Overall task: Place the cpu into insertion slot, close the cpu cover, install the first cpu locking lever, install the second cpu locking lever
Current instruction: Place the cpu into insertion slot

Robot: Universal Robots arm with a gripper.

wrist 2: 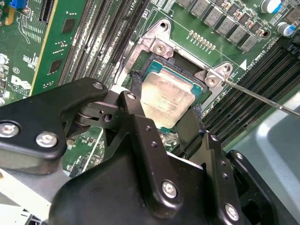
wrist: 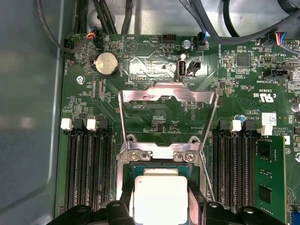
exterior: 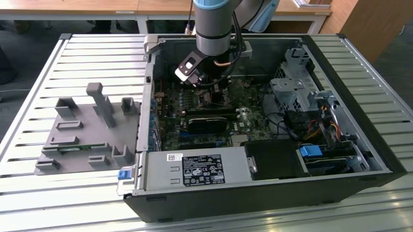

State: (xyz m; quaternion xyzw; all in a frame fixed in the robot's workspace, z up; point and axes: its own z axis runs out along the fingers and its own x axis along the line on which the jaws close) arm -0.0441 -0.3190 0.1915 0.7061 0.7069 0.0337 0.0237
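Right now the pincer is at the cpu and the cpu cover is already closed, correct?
No. The cpu cover is open, swung back from the insertion slot, as the first wrist view shows. The pincer is indeed at the cpu.

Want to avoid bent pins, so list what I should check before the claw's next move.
1. cpu cover swung up, clear of the insertion slot: ok.
2. cpu lined up over the insertion slot: ok.
3. cpu seated flat and fully down: cannot tell.
4. claw gripping the cpu by two opposite edges: ok.
5. locking lever, the thin rod, swung out away from the slot: ok.
6. The other locking lever out of the way: cannot tell.
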